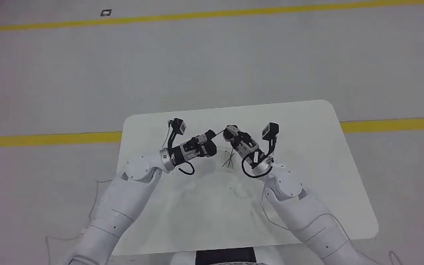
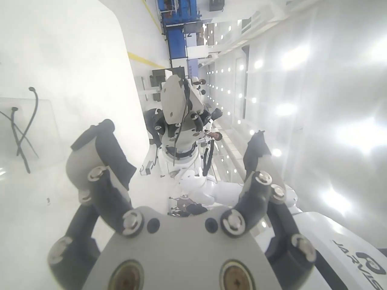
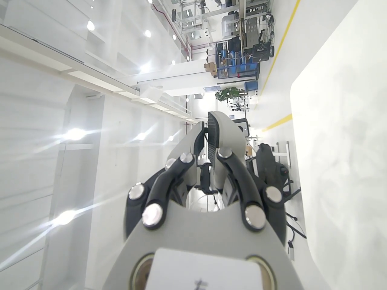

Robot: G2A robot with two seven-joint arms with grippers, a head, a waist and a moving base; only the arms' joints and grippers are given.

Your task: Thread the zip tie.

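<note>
Bright, even overhead light washed the white tabletop (image 1: 318, 132) flat and pale in the top view. In both wrist views ceiling lamps (image 2: 285, 108) flared into starbursts, glare hazed the tabletop, and straight lines bowed toward the frame edges.

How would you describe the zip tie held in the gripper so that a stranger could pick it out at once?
Start at the white table and find the right gripper above its middle. It pinches one thin black zip tie, held up off the surface. The other black ties lie loose and crossed on the table beneath.
</note>
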